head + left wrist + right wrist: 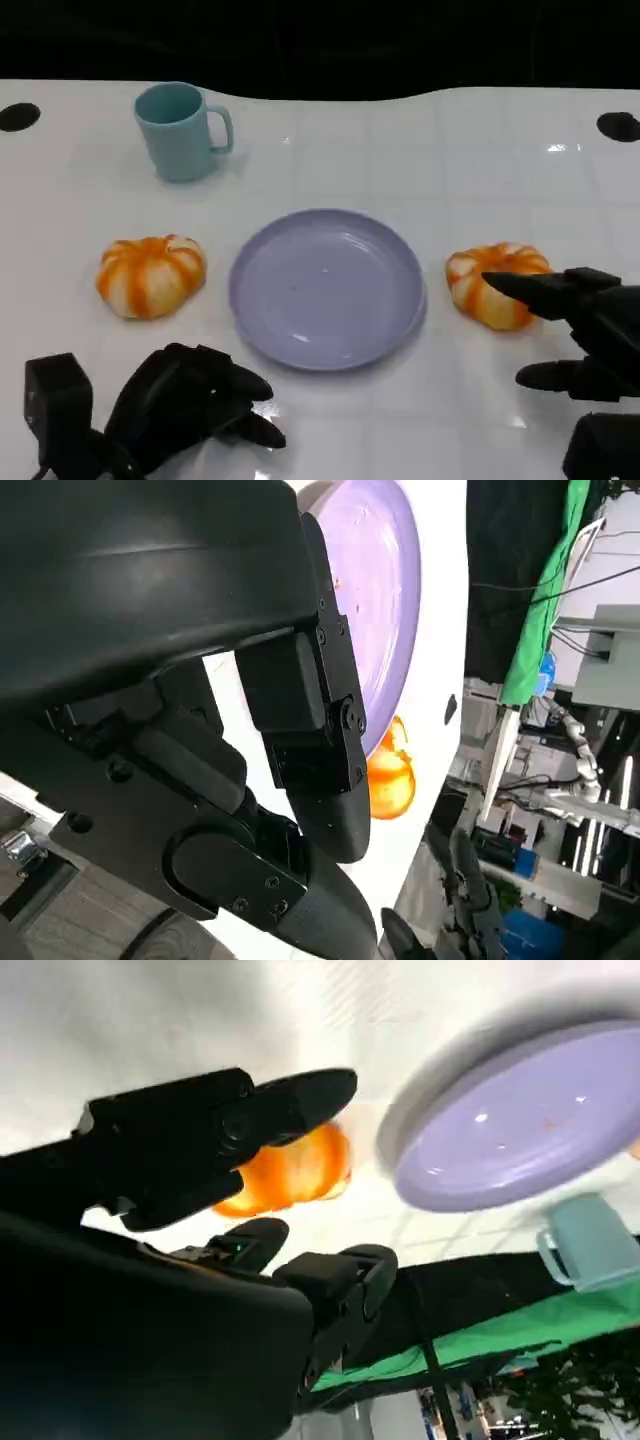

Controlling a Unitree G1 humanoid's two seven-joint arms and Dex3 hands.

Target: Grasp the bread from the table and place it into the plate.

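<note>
Early stage: nothing placed. Lavender plate (pixel 327 288) bare at table (pixel 420 140) centre. Orange-striped bread right of plate (pixel 492 285), right hand (pixel 585 335) spread beside it, holding nothing. Second bread on the left (pixel 151 275). Left hand (pixel 195 405) resting near, curled, gripping nothing. Grasp and transfer remaining.

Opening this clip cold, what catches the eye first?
The empty lilac plate at the table's centre, flanked by two orange-striped breads, one on its left, one on its right. The right hand reaches open-fingered at the right bread; a teal mug stands behind.
</note>
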